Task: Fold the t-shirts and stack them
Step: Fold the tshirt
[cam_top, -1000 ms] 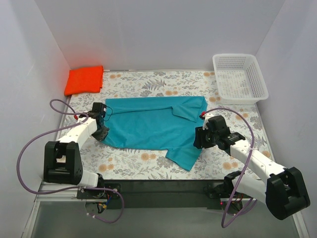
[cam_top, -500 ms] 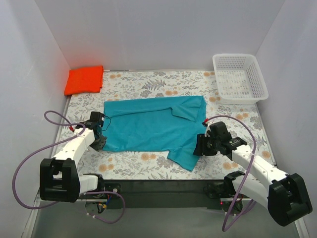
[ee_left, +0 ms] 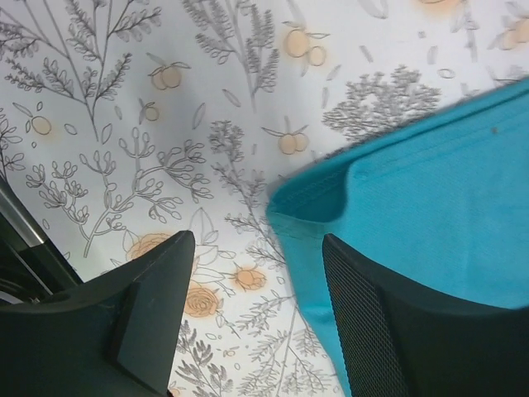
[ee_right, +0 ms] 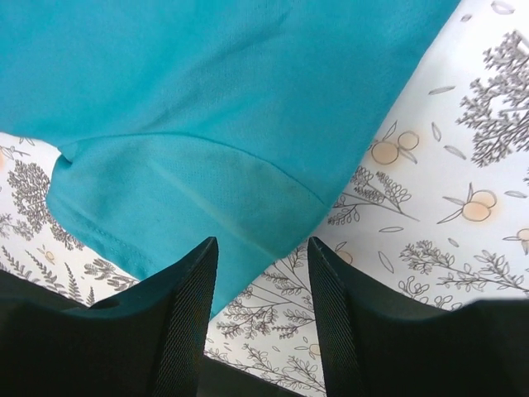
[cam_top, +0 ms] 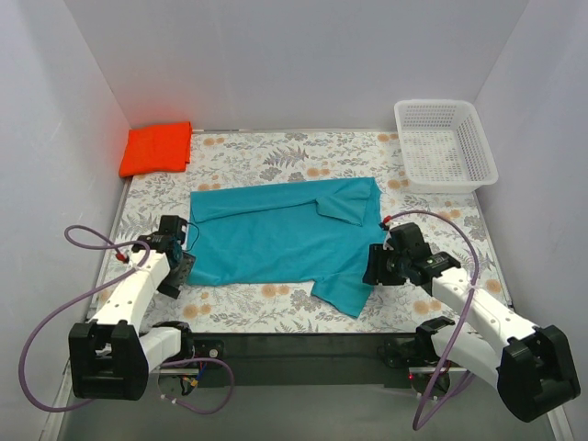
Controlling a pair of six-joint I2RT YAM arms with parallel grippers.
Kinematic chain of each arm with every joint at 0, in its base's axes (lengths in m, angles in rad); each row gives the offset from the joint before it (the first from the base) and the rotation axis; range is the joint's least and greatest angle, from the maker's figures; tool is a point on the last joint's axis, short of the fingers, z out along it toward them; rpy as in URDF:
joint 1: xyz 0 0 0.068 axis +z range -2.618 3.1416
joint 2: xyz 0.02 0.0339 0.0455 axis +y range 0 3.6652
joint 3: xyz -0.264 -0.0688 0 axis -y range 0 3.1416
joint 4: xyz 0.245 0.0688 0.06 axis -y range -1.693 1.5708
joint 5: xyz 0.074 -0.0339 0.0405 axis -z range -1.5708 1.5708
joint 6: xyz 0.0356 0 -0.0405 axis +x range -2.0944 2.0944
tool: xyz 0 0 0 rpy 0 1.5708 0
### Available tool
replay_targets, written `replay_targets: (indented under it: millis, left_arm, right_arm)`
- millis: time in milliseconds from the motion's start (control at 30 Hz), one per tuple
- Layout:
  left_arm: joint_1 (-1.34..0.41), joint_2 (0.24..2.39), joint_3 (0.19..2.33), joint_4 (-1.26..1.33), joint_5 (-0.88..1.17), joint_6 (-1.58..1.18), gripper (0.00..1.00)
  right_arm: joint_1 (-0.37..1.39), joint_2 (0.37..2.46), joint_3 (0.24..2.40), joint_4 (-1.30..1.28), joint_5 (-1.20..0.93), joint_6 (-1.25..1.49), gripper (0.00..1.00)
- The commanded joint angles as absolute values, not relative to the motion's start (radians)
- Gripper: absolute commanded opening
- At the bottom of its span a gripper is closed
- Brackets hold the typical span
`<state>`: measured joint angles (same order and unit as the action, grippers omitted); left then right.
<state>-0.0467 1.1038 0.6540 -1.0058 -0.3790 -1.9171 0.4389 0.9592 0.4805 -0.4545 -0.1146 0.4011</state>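
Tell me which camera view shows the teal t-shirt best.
The top external view: the teal t-shirt shows nearly whole, spread out, with most of its edges. The left wrist view shows only one corner of it; the right wrist view only a hemmed flap and some body.

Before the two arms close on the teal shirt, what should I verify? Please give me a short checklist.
1. Left gripper open: ok.
2. Right gripper open: ok.
3. Corner of the teal t-shirt lies in the left gripper's gap: ok.
4. Sleeve lies in the right gripper's gap: ok.
5. Both grippers low enough to pinch the cloth: cannot tell.
6. Orange folded shirt clear of both arms: ok.
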Motion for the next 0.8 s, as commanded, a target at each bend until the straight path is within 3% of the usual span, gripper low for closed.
replay_targets:
  millis: [0,133,300,767]
  left_arm:
    - [-0.041,1.072,0.736,-1.011,-0.384,-1.887,0.63]
    - [-0.057,1.115,0.859,-0.928,-0.264,-1.737,0.55]
    - [-0.066,1.201,0.827,-0.862,-0.192,-1.718,0.41]
    - [-0.061,1.218,0.623,-0.91,-0.327,-1.855,0.43]
  right_arm:
    - [0.437,0.985,0.555,-0.443,-0.065,0.377,0.54]
    - [0.413,1.038,0.632,-0.42,-0.037,0.348,0.5]
    - [0.347,1.123,0.64,-0.319,-0.107,0.339,0.47]
    - [0.132,1.2,0.485,-0.198,-0.229,0.319,0.44]
